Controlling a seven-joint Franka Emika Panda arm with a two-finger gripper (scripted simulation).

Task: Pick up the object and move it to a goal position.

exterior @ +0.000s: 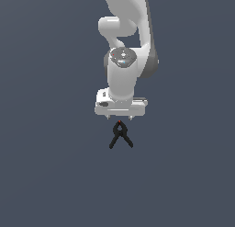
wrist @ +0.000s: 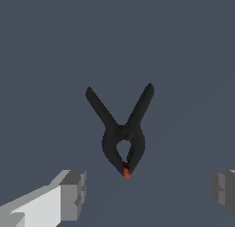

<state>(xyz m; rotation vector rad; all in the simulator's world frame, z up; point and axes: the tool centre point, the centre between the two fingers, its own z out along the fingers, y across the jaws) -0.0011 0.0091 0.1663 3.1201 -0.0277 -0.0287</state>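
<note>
The object [exterior: 120,135] is a small black spring clamp lying on the dark grey floor, its two legs splayed toward the camera and a tiny red tip at its apex. In the wrist view the object [wrist: 122,130] lies ahead of the fingers, its red tip pointing toward them. My gripper [exterior: 119,117] hangs just behind and above the clamp's apex, fingers pointing down. It is open: the two grey fingertips [wrist: 73,194] stand far apart with nothing between them. The clamp's jaw end is narrower than the gap.
A plain dark grey floor [exterior: 46,166] fills both views. The white arm [exterior: 126,47] rises above the gripper.
</note>
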